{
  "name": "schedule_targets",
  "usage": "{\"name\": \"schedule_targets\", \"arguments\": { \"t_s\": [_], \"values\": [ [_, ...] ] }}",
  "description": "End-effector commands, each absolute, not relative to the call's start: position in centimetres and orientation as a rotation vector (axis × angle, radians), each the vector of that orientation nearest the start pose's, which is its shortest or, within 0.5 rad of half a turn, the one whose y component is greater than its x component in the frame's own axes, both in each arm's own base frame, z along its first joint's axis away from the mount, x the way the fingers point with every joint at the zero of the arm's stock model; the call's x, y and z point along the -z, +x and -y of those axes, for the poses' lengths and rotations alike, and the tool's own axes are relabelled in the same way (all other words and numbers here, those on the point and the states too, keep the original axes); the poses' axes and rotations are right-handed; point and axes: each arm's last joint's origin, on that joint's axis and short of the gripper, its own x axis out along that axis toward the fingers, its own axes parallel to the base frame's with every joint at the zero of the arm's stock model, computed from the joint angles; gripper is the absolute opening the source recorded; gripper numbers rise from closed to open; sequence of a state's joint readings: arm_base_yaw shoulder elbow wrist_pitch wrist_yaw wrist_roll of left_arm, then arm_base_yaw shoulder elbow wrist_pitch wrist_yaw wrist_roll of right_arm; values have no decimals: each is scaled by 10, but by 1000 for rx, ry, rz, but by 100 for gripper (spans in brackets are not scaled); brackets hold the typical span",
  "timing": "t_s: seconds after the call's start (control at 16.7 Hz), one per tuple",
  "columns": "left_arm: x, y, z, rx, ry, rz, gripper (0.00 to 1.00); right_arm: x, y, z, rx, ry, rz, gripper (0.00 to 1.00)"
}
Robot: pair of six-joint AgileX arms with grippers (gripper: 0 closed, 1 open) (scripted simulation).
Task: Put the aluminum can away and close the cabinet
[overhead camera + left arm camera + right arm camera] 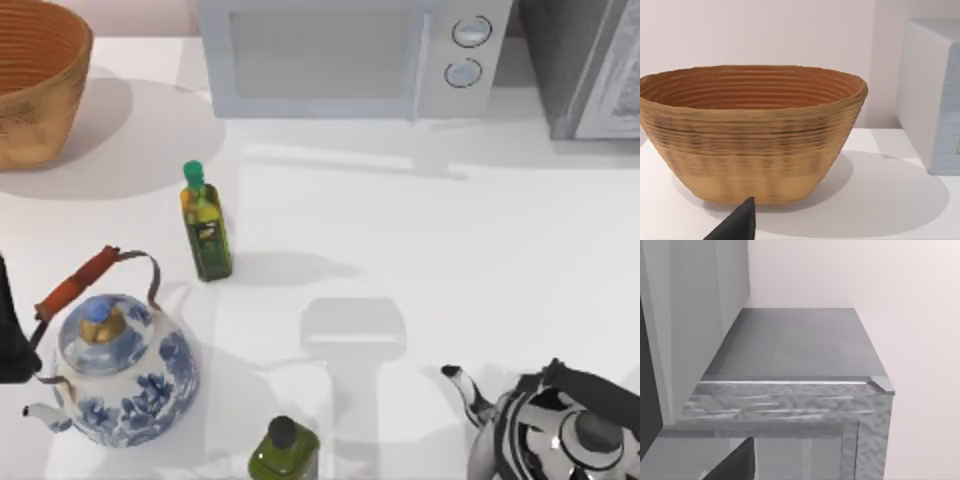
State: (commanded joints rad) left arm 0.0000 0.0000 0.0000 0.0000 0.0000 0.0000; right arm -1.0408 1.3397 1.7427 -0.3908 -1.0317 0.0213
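The aluminum can is out of view. The cabinet point(580, 70) stands at the table's back right corner, dark grey and speckled, with a pale framed door panel point(618, 85) cut off by the picture's edge. The right wrist view looks down on the cabinet point(790, 345), onto its flat top and speckled front rim. A dark part of my right gripper point(735, 466) sits low in that view. My left arm point(8, 335) is at the table's left edge. A black tip of my left gripper point(739, 224) points toward the woven basket point(752, 135).
The basket point(35, 80) stands back left, and a white microwave point(350, 55) back centre. A green-capped olive oil bottle point(205, 230) is left of centre. A blue-white teapot point(115, 370), a dark bottle point(284, 452) and a shiny kettle point(560, 430) line the front.
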Motion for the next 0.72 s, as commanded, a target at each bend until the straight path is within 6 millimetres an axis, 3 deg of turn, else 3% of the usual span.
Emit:
{"name": "schedule_targets", "arguments": {
  "t_s": [0.24,0.42,0.72],
  "values": [
    [-160,106,1,0,0,0,100,-510,154,201,-1,0,-6,100],
    [-160,106,1,0,0,0,100,-512,165,190,-12,-9,1,100],
    [-160,106,1,0,0,0,100,-522,209,137,-20,-31,36,100]
  ]
}}
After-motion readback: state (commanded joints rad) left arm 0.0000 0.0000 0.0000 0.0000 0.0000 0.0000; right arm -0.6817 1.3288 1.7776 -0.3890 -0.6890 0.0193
